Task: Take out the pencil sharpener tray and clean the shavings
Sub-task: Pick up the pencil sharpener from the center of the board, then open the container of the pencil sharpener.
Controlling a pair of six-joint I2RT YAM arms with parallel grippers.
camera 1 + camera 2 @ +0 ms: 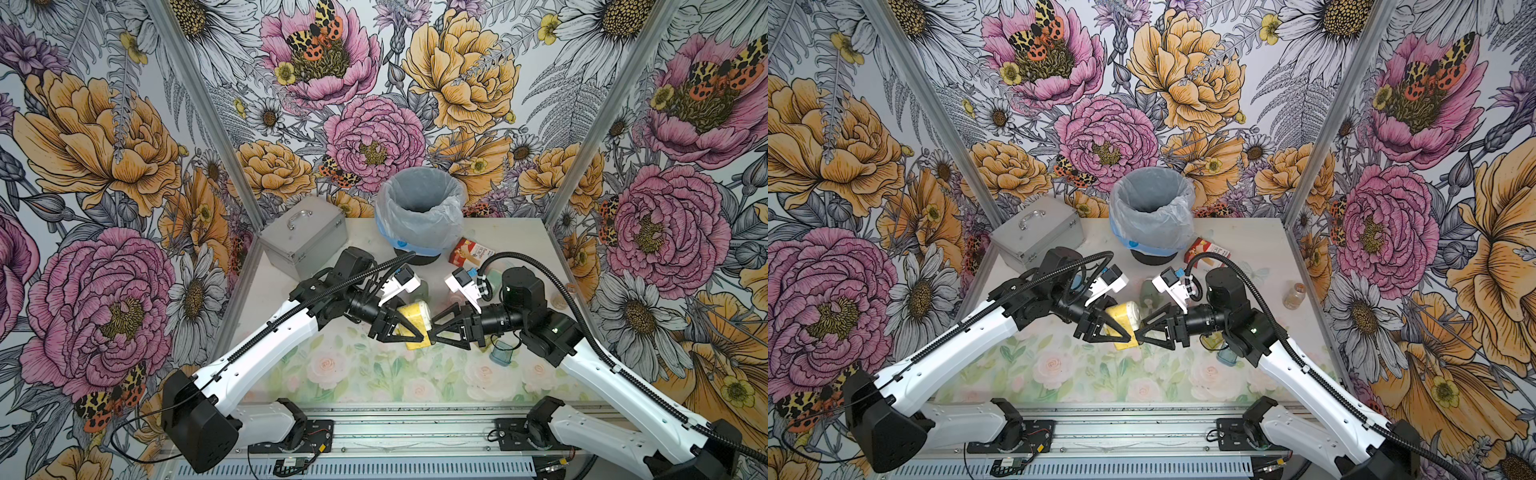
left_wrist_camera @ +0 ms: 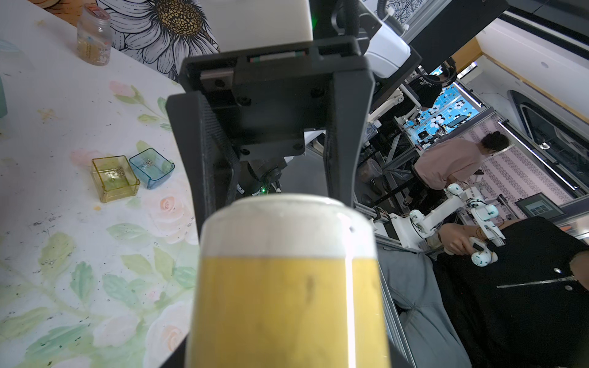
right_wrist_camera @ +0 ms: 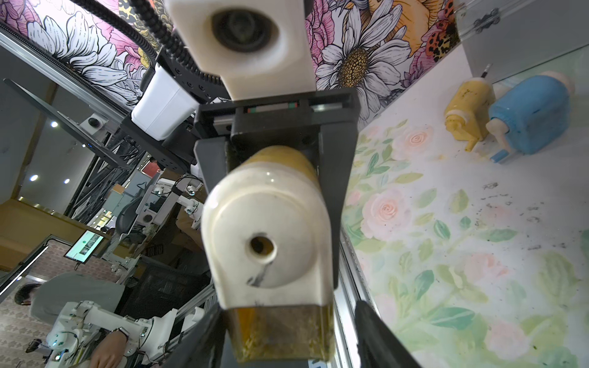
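- My left fingers (image 3: 210, 165) clench the yellow sharpener (image 1: 415, 313) above the table's (image 1: 332, 365) middle.
- Its tray (image 3: 280, 331) end faces my right fingers (image 2: 347, 127), which straddle it, unclenched.

bench (image 1: 365, 374): white top with pale printed roses and leaves | back: silver case (image 1: 303, 235), bin (image 1: 415, 232) with a plastic bag, red box (image 1: 469, 251) | right edge: small jar (image 1: 1293, 295) | yellow tray (image 2: 114, 178) just beside blue tray (image 2: 152, 167) | yellow sharpener (image 3: 468, 111) close against blue sharpener (image 3: 529, 118) | shavings (image 3: 490, 185): tiny dark flecks scattered about
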